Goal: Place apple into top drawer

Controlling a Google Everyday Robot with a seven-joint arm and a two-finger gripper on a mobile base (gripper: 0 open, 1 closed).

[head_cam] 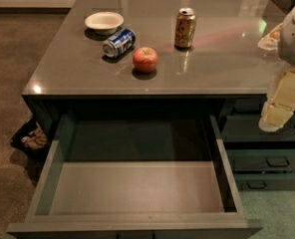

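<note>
Apple [145, 59]: it sat on the bench [227, 59], near the front edge, just above the open drawer. Nothing touched it.
Top drawer [137, 188]: it was pulled far out under the bench, and its flat grey bottom showed.
Gripper [274, 117]: it hung at the right side, pointing down past the bench's front edge, well apart from the apple.
Grip: it was wide open.
Blue can [119, 42]: it lay on its side, just behind and left of the apple.
Gold can [185, 28]: it stood up, behind and right of the apple.
White bowl [104, 21]: it sat behind the blue can.
Small drawers [267, 161]: they were shut, at the right.
</note>
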